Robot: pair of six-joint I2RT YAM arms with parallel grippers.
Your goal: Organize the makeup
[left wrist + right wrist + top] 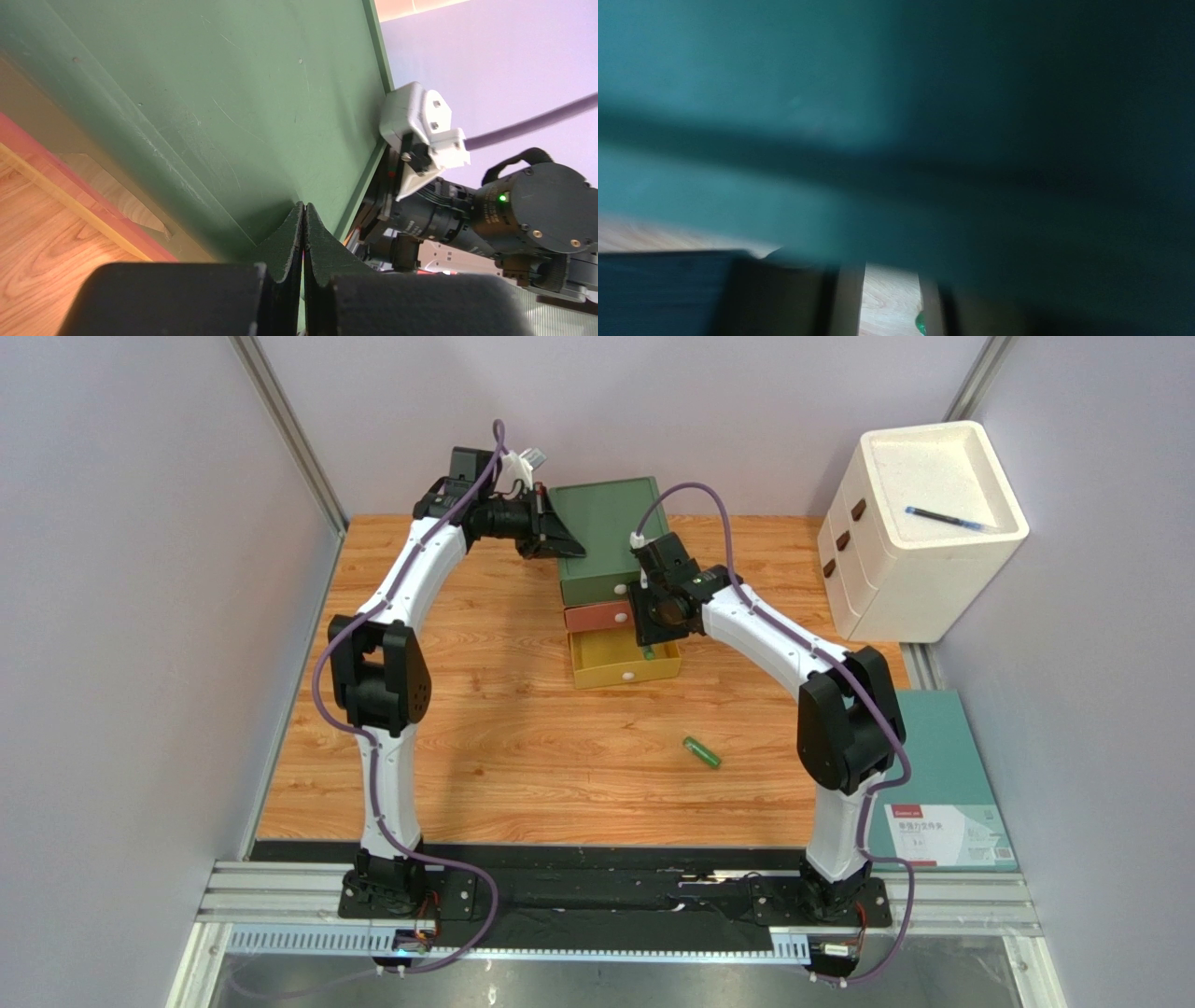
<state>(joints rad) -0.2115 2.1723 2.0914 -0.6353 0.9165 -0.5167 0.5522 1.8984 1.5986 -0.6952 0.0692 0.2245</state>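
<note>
One green makeup tube lies alone on the wooden table, in front of the drawer box; a sliver of it shows in the blurred right wrist view. My left gripper is shut and empty, its tips against the left side of the box's green top. My right gripper hangs at the front of the drawers, over the pulled-out yellow drawer. Its jaws stand apart with table and a sliver of green makeup showing between them. Another green makeup tube is in the yellow drawer.
The red drawer sits between the green top and the yellow drawer. A white drawer unit with a blue pen on top stands at the back right. A teal folder lies off the table's right edge.
</note>
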